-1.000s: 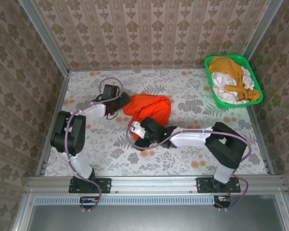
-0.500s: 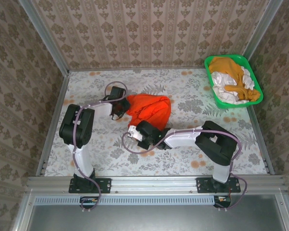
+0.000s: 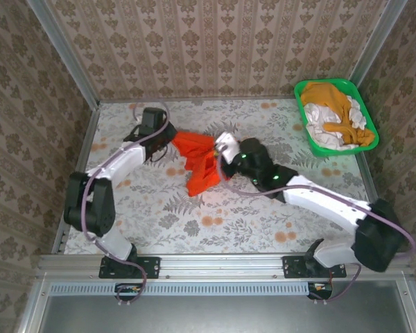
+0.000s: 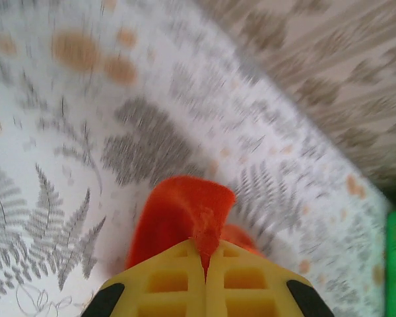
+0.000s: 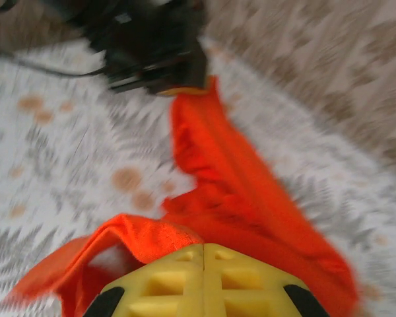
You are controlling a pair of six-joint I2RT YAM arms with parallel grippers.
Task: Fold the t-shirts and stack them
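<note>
The red shirt (image 3: pixel 200 163) is no longer lying in a heap on the surface (image 3: pixel 145 208), as it was a second ago. It is now hanging off the surface, stretched between the two hands, with its loose lower part trailing down toward the near side.

The left hand (image 3: pixel 170 137) was resting low beside the shirt's left edge. It is now sitting farther back and is clenched on one end of the cloth. In the left wrist view its yellow fingers (image 4: pixel 178 281) are pressing together with a peak of red fabric (image 4: pixel 181 211) standing up between them.

The right hand (image 3: pixel 220 159) was working at the near left corner of the heap. It has since swung across to the shirt's right side, and its arm is reaching out long from the base. It too is clenched on the shirt. In the right wrist view its fingers (image 5: pixel 178 281) are closing on a fold of red cloth (image 5: pixel 231 185), and a taut band of fabric is running away to the other hand.

The green basket (image 3: pixel 326 82) is sitting where it was, at the far right corner. It is holding the mustard shirt (image 3: pixel 329 97) and the white shirts (image 3: pixel 326 133), unchanged.
</note>
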